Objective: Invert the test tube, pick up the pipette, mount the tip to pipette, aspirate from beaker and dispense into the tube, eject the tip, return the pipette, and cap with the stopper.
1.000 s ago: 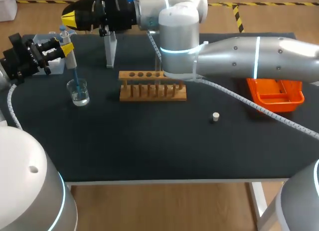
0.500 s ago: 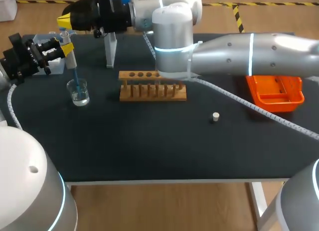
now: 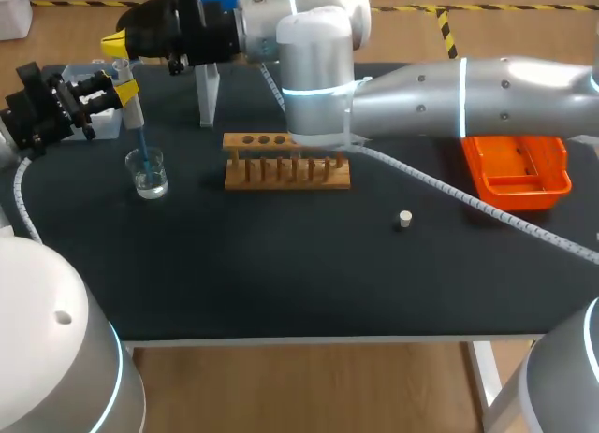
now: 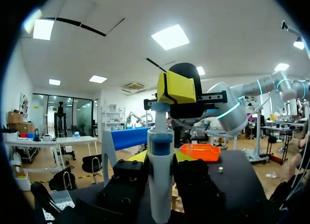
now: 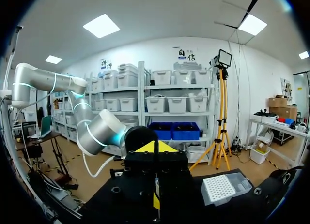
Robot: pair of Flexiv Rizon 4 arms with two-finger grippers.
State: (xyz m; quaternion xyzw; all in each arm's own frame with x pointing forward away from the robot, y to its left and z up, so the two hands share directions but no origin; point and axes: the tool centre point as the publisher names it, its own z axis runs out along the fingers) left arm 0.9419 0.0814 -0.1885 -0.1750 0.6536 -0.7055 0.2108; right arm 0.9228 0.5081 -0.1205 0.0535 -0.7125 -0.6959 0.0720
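My left gripper [image 3: 120, 90] is shut on the white pipette [image 3: 128, 98] at the table's far left, holding it upright. The pipette's blue tip [image 3: 142, 143] dips into the small glass beaker [image 3: 149, 173]. In the left wrist view the pipette [image 4: 160, 175] stands between my fingers. My right arm reaches across from the right. Its gripper [image 3: 114, 45] is shut, with its yellow tips [image 4: 177, 87] just over the pipette's plunger top. In its own view the right gripper [image 5: 155, 147] holds nothing. The wooden tube rack [image 3: 285, 160] stands mid-table. The white stopper [image 3: 404, 219] lies to its right.
A white tip box [image 3: 97, 113] sits behind my left gripper and shows again as the tip box [image 5: 225, 187] in the right wrist view. A pipette stand [image 3: 208, 92] rises behind the rack. An orange bin [image 3: 517, 173] sits at the right.
My right arm has swung leftward, bringing its shut gripper closer over the pipette's top. My left gripper, the pipette and the beaker have stayed put.
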